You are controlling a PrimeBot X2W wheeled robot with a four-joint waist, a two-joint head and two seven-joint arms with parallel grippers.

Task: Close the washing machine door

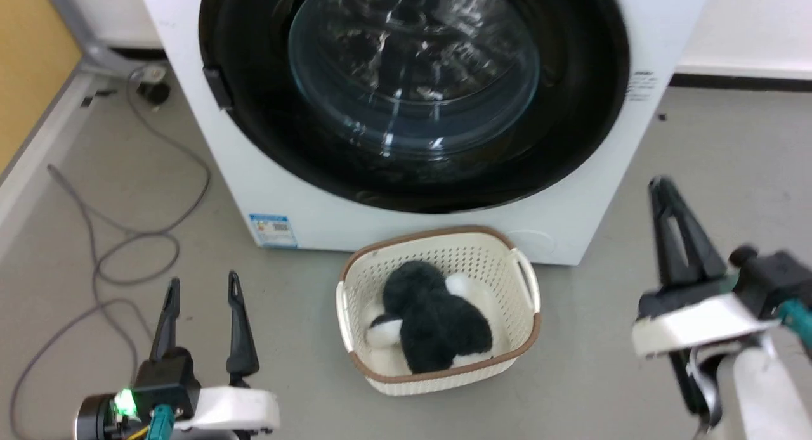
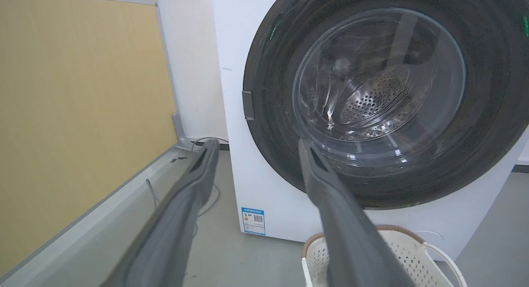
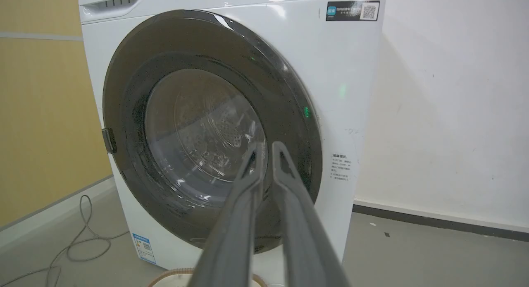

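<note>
Washing machine door (image 1: 412, 91) closed, left tool (image 1: 204, 280) spread wide and empty, right tool (image 1: 661, 187) fingers nearly together, empty

The left gripper (image 1: 203, 281) has two long, dark-grey, tapering fingers (image 2: 330, 204), each with a slot near the tip, set on a black block (image 1: 166, 376). Behind the block are a white shell (image 1: 235, 408), a green light (image 1: 125, 403) and a teal cable (image 1: 162, 421). The right gripper (image 1: 663, 193) looks alike, with a black knob (image 1: 742, 256) and pale forearm (image 1: 761, 383) behind.
</note>
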